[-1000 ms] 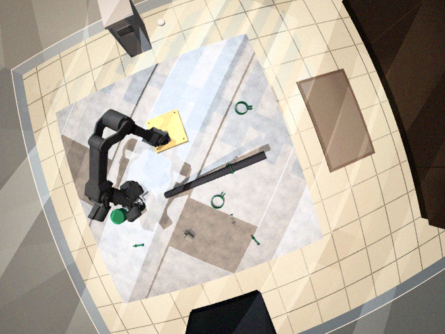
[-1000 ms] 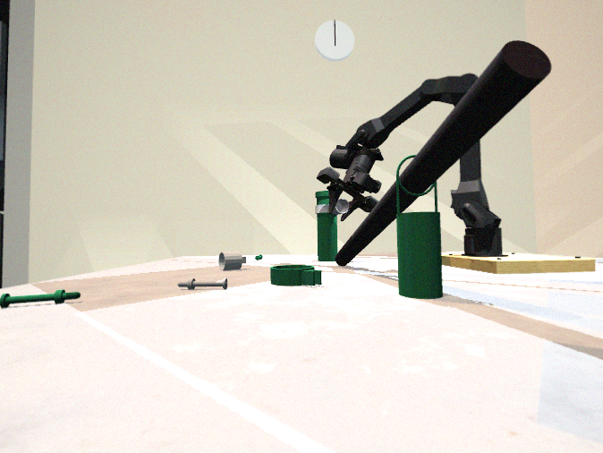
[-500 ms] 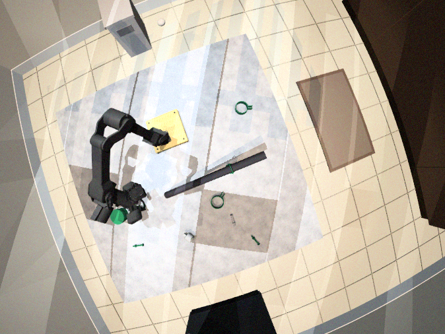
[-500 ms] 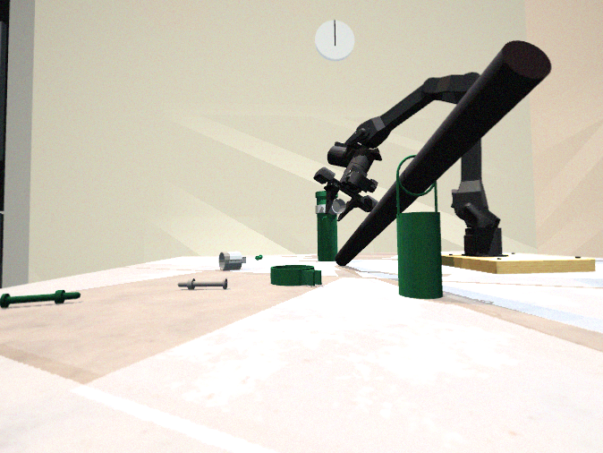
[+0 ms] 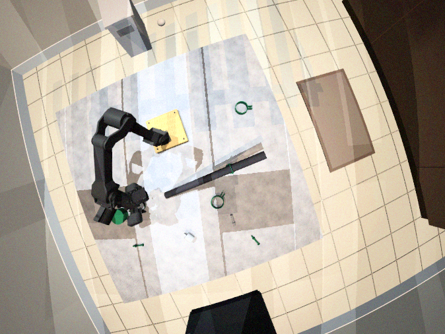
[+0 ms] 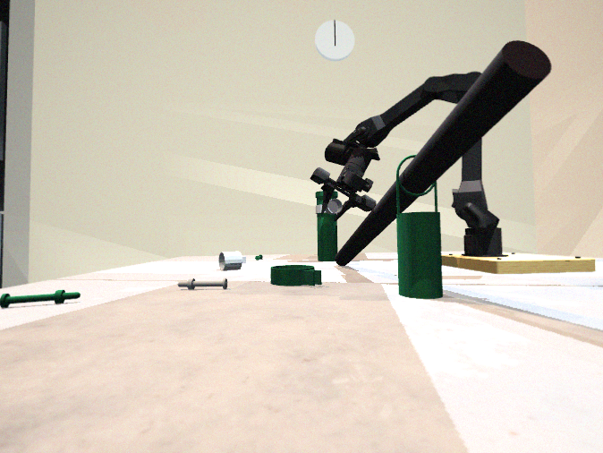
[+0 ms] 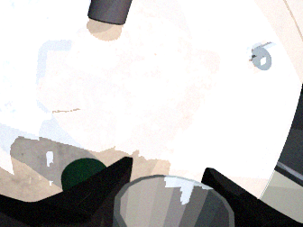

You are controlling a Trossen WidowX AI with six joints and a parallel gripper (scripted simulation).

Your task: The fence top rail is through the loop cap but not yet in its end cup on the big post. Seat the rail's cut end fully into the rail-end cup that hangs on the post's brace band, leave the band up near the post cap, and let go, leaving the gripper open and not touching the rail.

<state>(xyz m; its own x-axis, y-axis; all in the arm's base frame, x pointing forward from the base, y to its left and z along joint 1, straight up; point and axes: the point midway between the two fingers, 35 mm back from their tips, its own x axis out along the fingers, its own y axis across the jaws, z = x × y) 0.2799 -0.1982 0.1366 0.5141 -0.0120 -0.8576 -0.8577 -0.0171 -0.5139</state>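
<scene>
The black rail (image 5: pixel 215 175) (image 6: pixel 462 116) (image 7: pixel 111 9) slants through the green loop cap (image 5: pixel 231 168) (image 6: pixel 397 187) on the short green post (image 6: pixel 420 255). Its low end is down near the table, apart from the big post and the cup. The big green post (image 5: pixel 119 216) (image 6: pixel 326 241) (image 7: pixel 80 173) stands upright. Its grey brace band (image 6: pixel 318 209) sits up just under the post cap. The grey rail-end cup (image 6: pixel 335 205) (image 7: pixel 173 207) hangs there, its mouth empty. My gripper (image 6: pixel 332 212) (image 7: pixel 168 170) is shut on the cup, one finger each side. In the top view the arm hides the fingertips.
A loose grey cup (image 5: pixel 190 237) (image 6: pixel 230 260), a green band (image 5: pixel 217 208) (image 6: pixel 292 276) and a grey bolt (image 5: pixel 232 219) (image 6: pixel 204 283) lie in front. Green bolts (image 5: pixel 255 239) (image 5: pixel 138 245) lie farther out. Another green band (image 5: pixel 236 107) lies beyond the rail. The arm stands on a yellow plate (image 5: pixel 175 125) (image 6: pixel 535 265).
</scene>
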